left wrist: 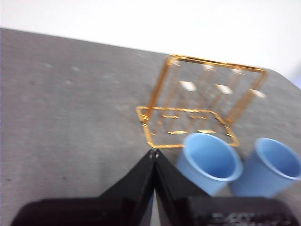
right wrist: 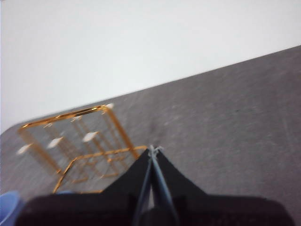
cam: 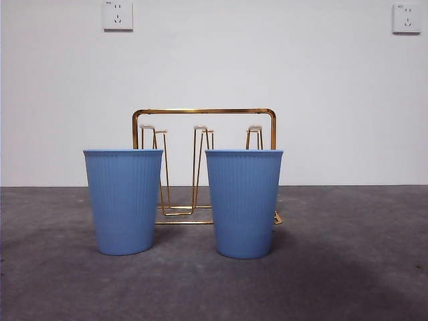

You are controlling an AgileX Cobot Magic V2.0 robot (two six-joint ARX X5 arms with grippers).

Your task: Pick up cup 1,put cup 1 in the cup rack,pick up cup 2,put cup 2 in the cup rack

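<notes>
While both grippers, left (left wrist: 153, 153) and right (right wrist: 153, 149), hang pressed together, untouched:
Two ribbed blue plastic cups (cam: 124, 200) (cam: 243, 202) upright before gold wire cup rack (cam: 204, 112); open grey table (cam: 361, 267) either side.

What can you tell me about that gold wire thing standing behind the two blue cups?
The rack is thin gold-coloured wire, shiny like metal. It has an upright rectangular frame with rounded corners, six narrow upright peg loops with pale tips, and a flat wire base. It stands upright on the grey table, behind both cups. Nothing hangs on its pegs. Neither gripper touches it. Whether the cups touch its base cannot be told.
</notes>
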